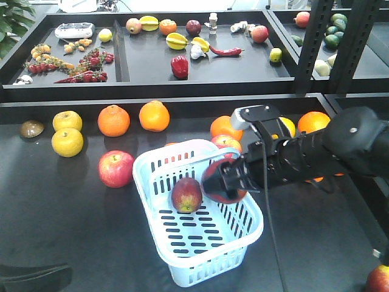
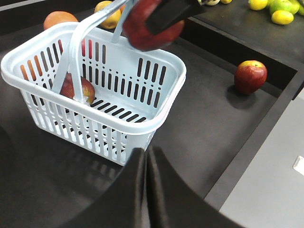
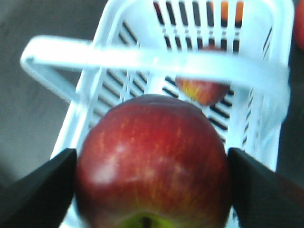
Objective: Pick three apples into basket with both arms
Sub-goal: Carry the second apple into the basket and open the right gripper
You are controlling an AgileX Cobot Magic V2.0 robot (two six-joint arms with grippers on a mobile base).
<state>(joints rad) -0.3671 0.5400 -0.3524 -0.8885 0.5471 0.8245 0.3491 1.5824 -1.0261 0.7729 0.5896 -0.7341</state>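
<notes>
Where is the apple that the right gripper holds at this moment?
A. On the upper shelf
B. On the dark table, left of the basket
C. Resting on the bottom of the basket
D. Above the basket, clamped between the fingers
D: the right gripper grips a dark red apple over the basket, where another apple already lies.

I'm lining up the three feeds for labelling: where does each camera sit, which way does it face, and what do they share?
Exterior front-facing: high at the robot, looking forward and down at the basket, table fruit and far trays; right gripper and arm show.
Left wrist-mounted: low, looking across the basket; the left gripper, shut, fills the bottom.
Right wrist-mounted: looks down between its black fingers at the held apple over the basket.
Shared: basket, held apple, and the apple inside.
</notes>
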